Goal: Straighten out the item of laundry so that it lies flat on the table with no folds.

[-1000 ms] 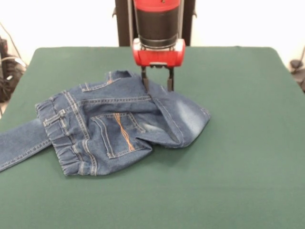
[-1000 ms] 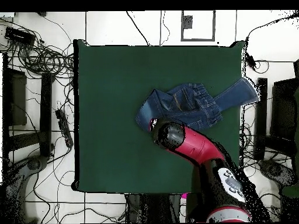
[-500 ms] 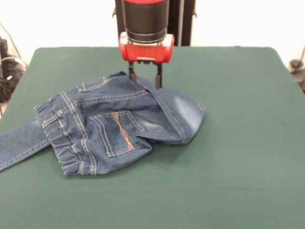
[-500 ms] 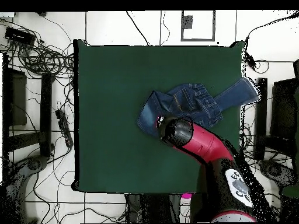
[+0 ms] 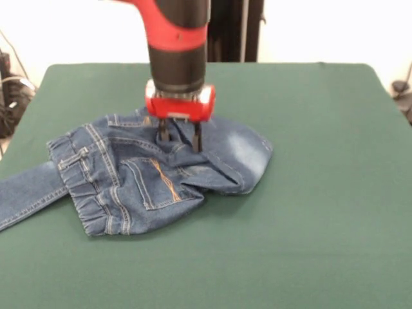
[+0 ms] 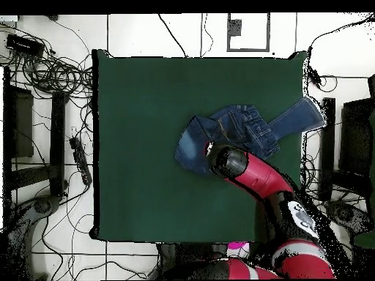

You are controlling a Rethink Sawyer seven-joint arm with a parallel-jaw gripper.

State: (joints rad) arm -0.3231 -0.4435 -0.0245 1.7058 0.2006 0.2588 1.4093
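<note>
The item of laundry, a pair of blue jeans (image 5: pixel 145 177), lies crumpled on the left half of the green table (image 5: pixel 322 193). Its gathered waistband (image 5: pixel 87 203) faces the near left, and an orange-stitched pocket faces up. One leg (image 5: pixel 22 193) runs off toward the table's left edge. The other leg is folded over into a rounded hump (image 5: pixel 248 151). My gripper (image 5: pixel 179 137) stands open, its two fingers pressed down into the denim in the middle of the pile. In the overhead view the arm's head (image 6: pixel 225 161) covers the gripper and the near part of the jeans (image 6: pixel 238 128).
The straight leg (image 6: pixel 300 117) reaches the table's (image 6: pixel 146 146) right edge in the overhead view. Tangled cables (image 6: pixel 44 66) and black stands lie on the floor around the table. Cables (image 5: pixel 9 96) also show at the left edge of the front view.
My gripper has moved from the far edge of the jeans leftward and down onto the middle of the pile. The folded hump has shifted slightly left and bunched under the fingers.
</note>
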